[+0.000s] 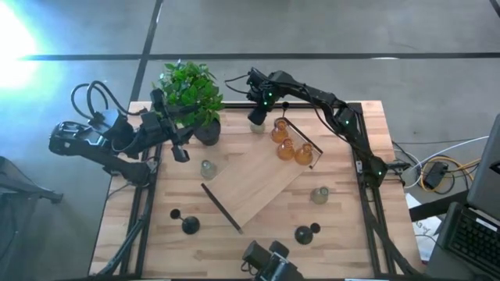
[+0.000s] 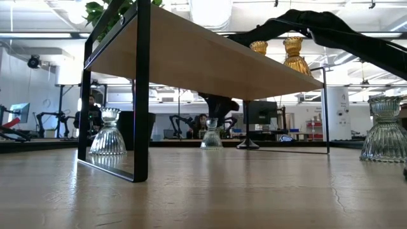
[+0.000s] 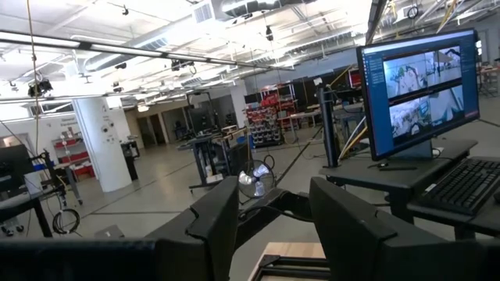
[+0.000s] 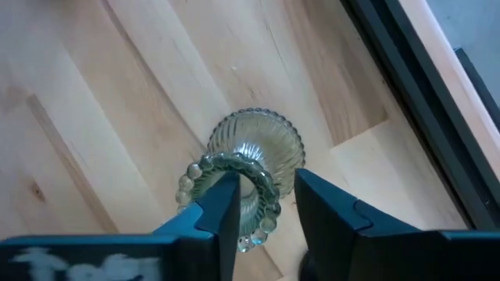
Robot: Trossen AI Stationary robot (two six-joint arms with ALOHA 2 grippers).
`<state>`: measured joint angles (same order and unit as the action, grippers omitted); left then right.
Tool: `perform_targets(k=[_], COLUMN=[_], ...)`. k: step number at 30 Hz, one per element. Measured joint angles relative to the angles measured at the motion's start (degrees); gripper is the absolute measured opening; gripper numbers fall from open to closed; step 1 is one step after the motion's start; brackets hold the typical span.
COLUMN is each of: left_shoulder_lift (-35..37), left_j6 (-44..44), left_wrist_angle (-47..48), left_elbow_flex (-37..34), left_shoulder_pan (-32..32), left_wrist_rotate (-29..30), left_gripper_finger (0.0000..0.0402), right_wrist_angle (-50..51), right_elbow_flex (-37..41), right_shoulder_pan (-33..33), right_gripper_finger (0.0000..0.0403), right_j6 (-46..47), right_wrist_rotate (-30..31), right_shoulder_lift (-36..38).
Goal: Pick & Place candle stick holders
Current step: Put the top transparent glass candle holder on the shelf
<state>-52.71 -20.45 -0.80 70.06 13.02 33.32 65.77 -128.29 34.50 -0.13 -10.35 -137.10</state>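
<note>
The wooden shelf (image 1: 258,183) stands mid-table with three amber holders (image 1: 293,144) on its top. The right gripper (image 4: 262,203) straddles the beaded rim of a green-grey holder (image 4: 254,152) beside the shelf, fingers narrowly parted. Left gripper (image 3: 273,215), near the plant (image 1: 191,90), parted and empty

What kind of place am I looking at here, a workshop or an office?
Most likely a robotics lab in an open industrial hall: exposed ceiling ducts, a desk monitor showing camera feeds, and more robot arms on benches beyond the table.
</note>
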Motion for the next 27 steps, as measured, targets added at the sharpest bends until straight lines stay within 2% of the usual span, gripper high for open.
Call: perform_targets(k=[6, 13, 20, 27], left_shoulder_lift=[0.0, 0.0, 0.0, 0.0], left_j6=[0.0, 0.0, 0.0, 0.0], left_wrist_angle=[0.0, 0.0, 0.0, 0.0], left_elbow_flex=[0.0, 0.0, 0.0, 0.0], left_shoulder_pan=[0.0, 0.0, 0.0, 0.0], left_wrist_rotate=[0.0, 0.0, 0.0, 0.0], left_gripper_finger=[0.0163, 0.0163, 0.0163, 0.0163], right_wrist_angle=[-0.4, 1.0, 5.3, 5.3], right_elbow_flex=[-0.5, -1.7, -6.7, -6.6], right_shoulder_pan=[0.0, 0.0, 0.1, 0.0], right_gripper_finger=[0.0026, 0.0021, 0.0020, 0.0020], right_j6=[-0.7, -1.4, -2.6, -3.3], right_wrist_rotate=[-0.6, -0.1, 0.0, 0.0], right_shoulder_lift=[0.0, 0.0, 0.9, 6.3])
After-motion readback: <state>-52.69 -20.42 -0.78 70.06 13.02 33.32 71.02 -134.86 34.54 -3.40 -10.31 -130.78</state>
